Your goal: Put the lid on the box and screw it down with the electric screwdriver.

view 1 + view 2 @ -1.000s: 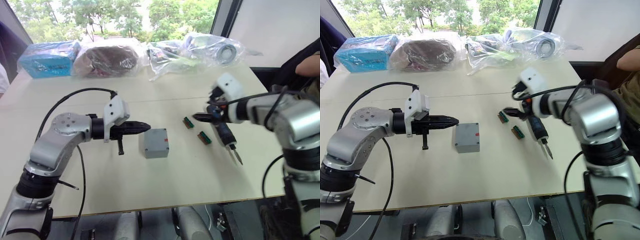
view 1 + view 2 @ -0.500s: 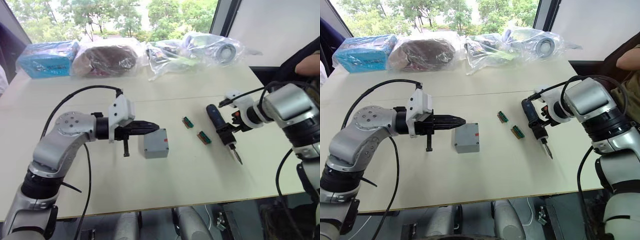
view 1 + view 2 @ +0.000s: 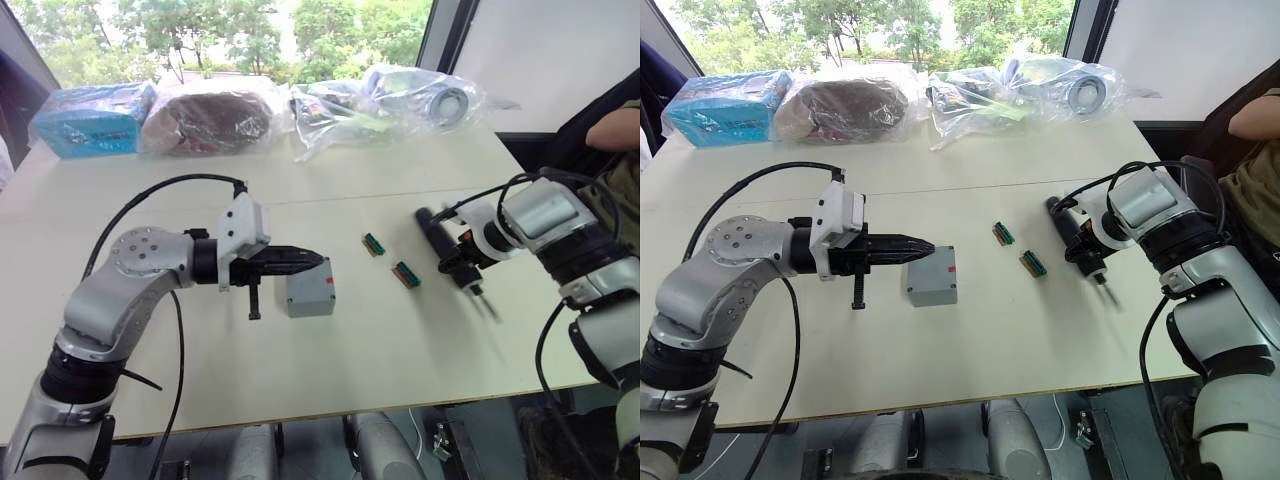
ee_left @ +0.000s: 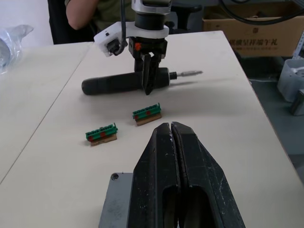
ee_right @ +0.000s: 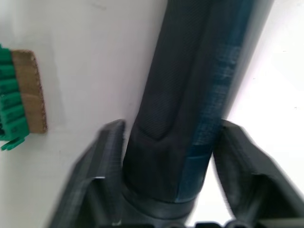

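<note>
Straddling the electric screwdriver (image 4: 126, 81), the right end effector (image 4: 147, 80) has one black finger on each side of the dark barrel, though the wrist view leaves slim gaps, so a firm grip cannot be confirmed. That tool lies flat on the worktop (image 3: 970, 370), its thin metal bit pointing toward the near edge. Two small green connector blocks (image 3: 1019, 250) sit between the screwdriver and the box (image 3: 931, 279). The grey box stands upright near the worktop's middle, a red mark on its side; its top looks flat and closed. The left end effector (image 3: 923, 246) has its fingers pressed together, empty, tips hovering above the box. Clear plastic bags (image 3: 940, 90) line the far side. A person's arm (image 3: 612, 128) shows at the right.
</note>
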